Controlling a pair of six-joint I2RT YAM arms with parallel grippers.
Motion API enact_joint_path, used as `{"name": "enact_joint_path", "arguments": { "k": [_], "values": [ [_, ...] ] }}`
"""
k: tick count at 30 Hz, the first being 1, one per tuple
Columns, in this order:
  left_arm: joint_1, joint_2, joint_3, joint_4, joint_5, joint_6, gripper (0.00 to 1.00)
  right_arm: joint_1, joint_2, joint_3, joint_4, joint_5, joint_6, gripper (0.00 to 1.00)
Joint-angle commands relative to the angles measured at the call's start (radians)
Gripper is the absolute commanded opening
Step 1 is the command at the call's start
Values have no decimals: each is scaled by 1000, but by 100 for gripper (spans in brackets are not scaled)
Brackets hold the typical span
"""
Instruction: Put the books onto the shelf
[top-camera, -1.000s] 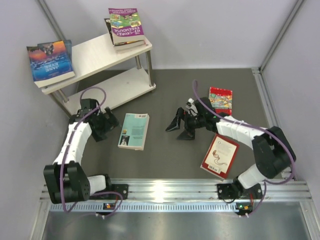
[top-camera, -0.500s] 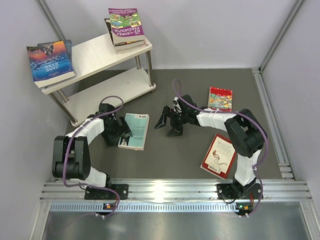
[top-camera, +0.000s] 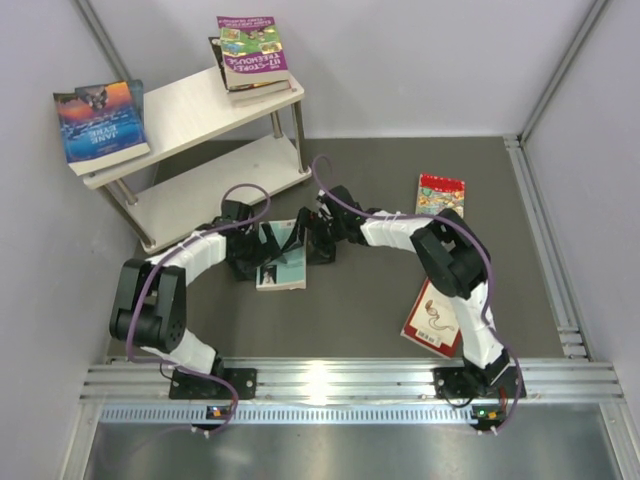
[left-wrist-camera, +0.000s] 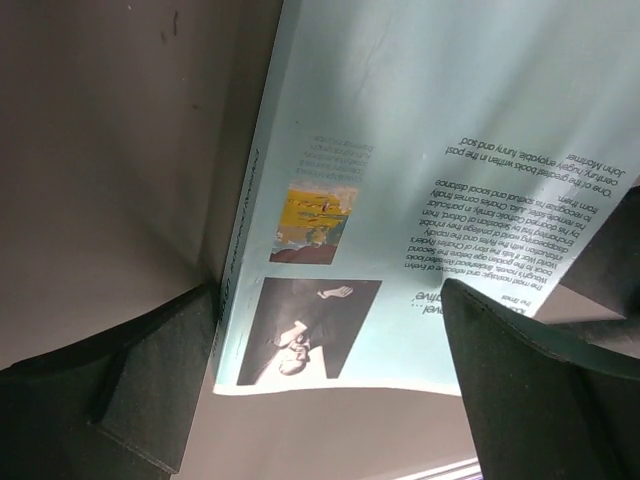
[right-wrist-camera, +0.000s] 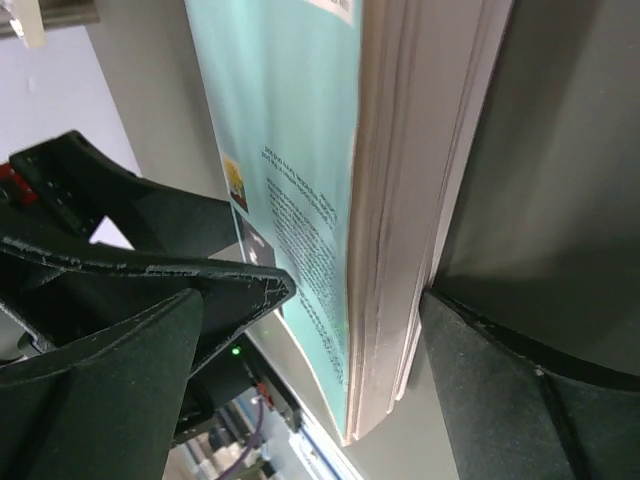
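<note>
- Two end effectors meet at the pale teal book (top-camera: 284, 262), which lies on the dark desk (top-camera: 350, 300) at centre-left of the top view, just below the shelf (top-camera: 190, 115).
- Released and wide, the left end effector (left-wrist-camera: 328, 288) has its jaws either side of the book's spine edge. The back cover faces its camera, and one jaw sits close against the spine corner.
- Likewise spread, the right end effector (right-wrist-camera: 358, 292) has the book's page edge between its jaws, with a gap showing on the cover side.
- On the shelf's top board, upper left, rest the blue sunset book (top-camera: 98, 122) and the purple-green book (top-camera: 250, 52).
- At right, the red book (top-camera: 440, 197) and the maroon book (top-camera: 438, 312) lie on the desk, well apart from both end effectors.
</note>
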Motion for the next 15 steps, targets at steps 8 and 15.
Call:
{"name": "enact_joint_path", "arguments": {
  "k": [8,15],
  "values": [
    [-52,49,-104,183,154,-103,99,43,-9,-116,34,35,-13,26],
    [-91,-166,-63,-15,-9,-42,98,8,-182,-208,-8,19,-23,0]
  ]
}}
